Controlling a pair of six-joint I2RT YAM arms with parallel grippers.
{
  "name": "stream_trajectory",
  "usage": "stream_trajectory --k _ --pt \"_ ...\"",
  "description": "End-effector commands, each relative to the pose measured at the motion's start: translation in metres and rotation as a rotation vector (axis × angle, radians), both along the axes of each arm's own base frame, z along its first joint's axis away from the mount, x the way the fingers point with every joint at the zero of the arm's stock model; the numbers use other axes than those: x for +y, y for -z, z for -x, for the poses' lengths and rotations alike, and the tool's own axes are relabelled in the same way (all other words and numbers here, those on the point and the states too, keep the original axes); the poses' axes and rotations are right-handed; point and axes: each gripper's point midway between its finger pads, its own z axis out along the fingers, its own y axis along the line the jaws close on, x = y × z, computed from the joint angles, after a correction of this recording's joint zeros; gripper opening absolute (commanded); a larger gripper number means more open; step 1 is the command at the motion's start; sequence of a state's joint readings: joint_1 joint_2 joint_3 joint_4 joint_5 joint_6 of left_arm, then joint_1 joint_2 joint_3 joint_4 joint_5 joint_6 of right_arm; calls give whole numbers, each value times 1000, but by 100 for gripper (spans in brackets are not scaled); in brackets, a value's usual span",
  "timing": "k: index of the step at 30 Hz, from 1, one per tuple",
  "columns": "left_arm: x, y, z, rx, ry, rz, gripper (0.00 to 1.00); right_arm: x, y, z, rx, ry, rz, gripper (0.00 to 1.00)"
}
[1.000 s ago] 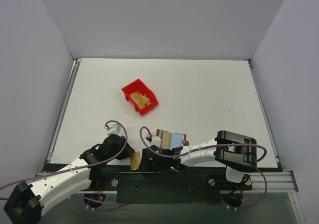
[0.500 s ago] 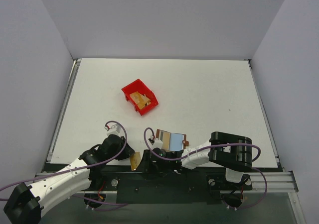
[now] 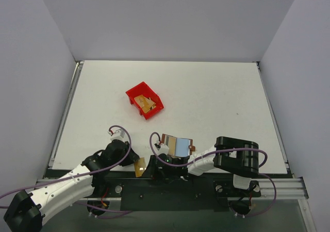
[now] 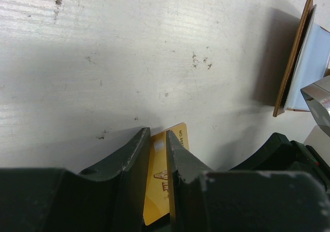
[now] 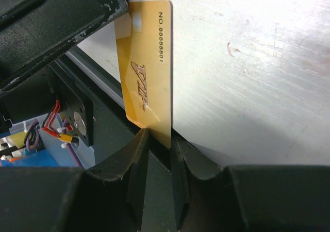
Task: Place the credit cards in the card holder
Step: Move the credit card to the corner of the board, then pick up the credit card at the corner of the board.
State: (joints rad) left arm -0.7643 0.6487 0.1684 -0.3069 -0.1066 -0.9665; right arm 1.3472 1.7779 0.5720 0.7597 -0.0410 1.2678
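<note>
Honestly, sketchy handoff: left gripper (image 4: 158,139) rested part open on the card (image 5: 147,62) at the table's (image 3: 206,98) near edge, near the holder (image 3: 178,146). Right gripper (image 5: 161,139) straddled one corner, bite unclear. Thin hold could've twisted or dropped it.

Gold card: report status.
Left fingers part open on gold card. Right fingers at its free end, grip unclear. Card holder open nearby on table.

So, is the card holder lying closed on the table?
No, the card holder lies open, showing its light blue inside.
</note>
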Motion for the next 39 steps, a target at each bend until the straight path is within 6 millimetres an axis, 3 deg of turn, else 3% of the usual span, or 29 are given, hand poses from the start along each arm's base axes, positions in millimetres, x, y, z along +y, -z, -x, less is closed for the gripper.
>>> stream_trajectory --k 1,11,25,31,39 --pt "4 10 9 37 9 -18 30 -15 11 -32 -83 107 59 18" --pt "4 12 11 44 8 -14 30 -12 2 -38 -112 117 18 18" --pt "2 1 4 21 -2 -9 30 -13 -16 -41 -146 107 -30 1" --pt "2 -15 -7 -19 -30 -18 31 -15 -21 -42 -148 101 -36 0" --pt "-2 -46 -25 -87 -59 -11 46 -25 -31 -51 -179 100 -29 0"
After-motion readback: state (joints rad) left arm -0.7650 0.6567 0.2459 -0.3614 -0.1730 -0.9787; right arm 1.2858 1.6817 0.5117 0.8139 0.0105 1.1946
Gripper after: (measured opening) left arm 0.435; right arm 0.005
